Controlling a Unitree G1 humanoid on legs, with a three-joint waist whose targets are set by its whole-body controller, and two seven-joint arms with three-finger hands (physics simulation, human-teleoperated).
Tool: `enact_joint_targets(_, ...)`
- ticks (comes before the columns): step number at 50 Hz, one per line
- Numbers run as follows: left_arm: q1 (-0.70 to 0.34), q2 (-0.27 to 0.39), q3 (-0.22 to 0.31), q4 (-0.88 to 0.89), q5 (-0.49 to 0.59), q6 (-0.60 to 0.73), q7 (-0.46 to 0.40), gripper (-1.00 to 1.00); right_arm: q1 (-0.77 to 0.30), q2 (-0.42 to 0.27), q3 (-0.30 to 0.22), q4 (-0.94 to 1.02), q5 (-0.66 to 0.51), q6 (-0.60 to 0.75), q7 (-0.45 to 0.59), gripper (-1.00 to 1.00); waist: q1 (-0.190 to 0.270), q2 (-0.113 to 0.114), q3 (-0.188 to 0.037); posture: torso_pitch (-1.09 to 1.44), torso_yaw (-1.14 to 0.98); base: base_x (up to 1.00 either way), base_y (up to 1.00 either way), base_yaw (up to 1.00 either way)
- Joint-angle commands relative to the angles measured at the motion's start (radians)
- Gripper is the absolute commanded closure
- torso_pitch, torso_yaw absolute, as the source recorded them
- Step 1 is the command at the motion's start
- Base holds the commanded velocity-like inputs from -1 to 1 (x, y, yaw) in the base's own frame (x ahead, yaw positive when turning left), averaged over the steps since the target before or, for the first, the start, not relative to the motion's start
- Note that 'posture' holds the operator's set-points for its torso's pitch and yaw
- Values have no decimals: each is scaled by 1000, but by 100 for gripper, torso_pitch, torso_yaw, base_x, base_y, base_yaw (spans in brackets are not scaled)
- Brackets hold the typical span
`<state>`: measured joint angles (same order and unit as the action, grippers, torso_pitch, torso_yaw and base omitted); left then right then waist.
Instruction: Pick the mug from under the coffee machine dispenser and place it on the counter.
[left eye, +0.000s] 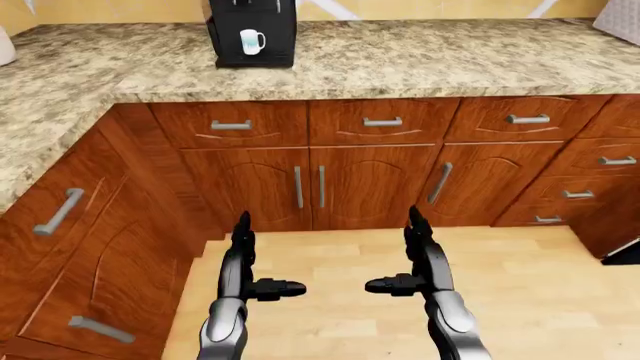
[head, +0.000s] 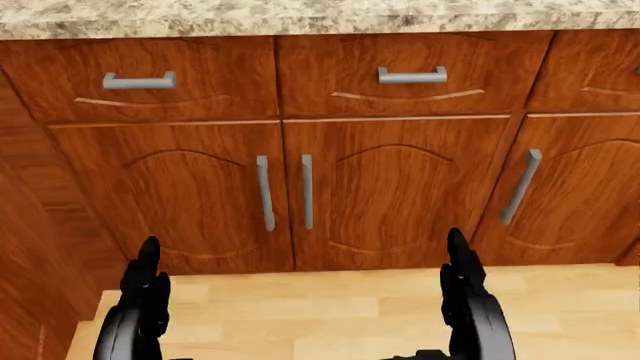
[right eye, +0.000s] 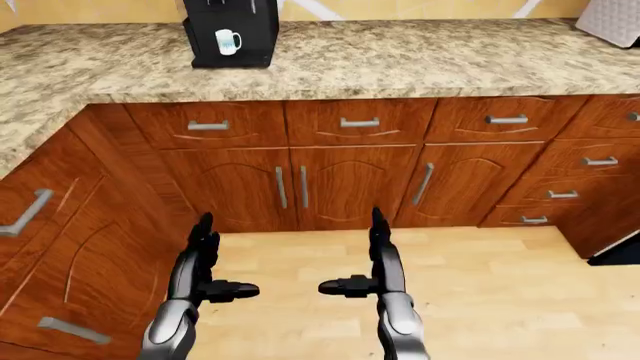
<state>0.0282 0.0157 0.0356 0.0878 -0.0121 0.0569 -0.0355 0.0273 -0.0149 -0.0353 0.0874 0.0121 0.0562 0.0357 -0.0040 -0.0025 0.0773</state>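
A white mug (left eye: 252, 41) with a teal mark stands inside the black coffee machine (left eye: 252, 34), under its dispenser, on the granite counter (left eye: 420, 60) at the top left of the left-eye view. Both hands hang low over the wooden floor, far below the counter. My left hand (left eye: 252, 259) is open, fingers pointing up and thumb sticking out to the right. My right hand (left eye: 408, 255) mirrors it, open with its thumb pointing left. Neither holds anything.
Brown cabinets with grey handles (left eye: 310, 187) and drawers (left eye: 382, 121) run under the counter. The counter turns a corner along the left side (left eye: 40, 142), with more cabinet doors below. A white object (left eye: 5, 45) sits at the far left edge.
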Motion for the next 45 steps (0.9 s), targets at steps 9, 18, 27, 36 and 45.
enact_joint_targets(9, -48, 30, 74, -332, -63, 113, 8, -100, -71, -35, -57, -268, 46, 91, 36, -100, 8, -7, -75, 0, 0, 0, 0, 0)
enact_joint_targets(18, -105, 81, 167, -502, -95, 264, 17, -100, -164, -103, -138, -436, 50, 227, 55, -100, 9, -2, -85, 0, 0, 0, 0, 0)
enact_joint_targets(27, -188, 157, 276, -649, -137, 420, 40, -100, -279, -175, -205, -598, 107, 429, 64, -100, 8, -1, -86, 0, 0, 0, 0, 0)
enact_joint_targets(36, -255, 220, 342, -720, -192, 520, 67, -100, -337, -214, -231, -649, 136, 499, 52, -100, 7, 1, -74, 0, 0, 0, 0, 0)
enact_joint_targets(45, -279, 260, 371, -755, -220, 568, 83, -100, -368, -233, -240, -674, 153, 529, 30, -100, 6, 11, -57, 0, 0, 4, 0, 0)
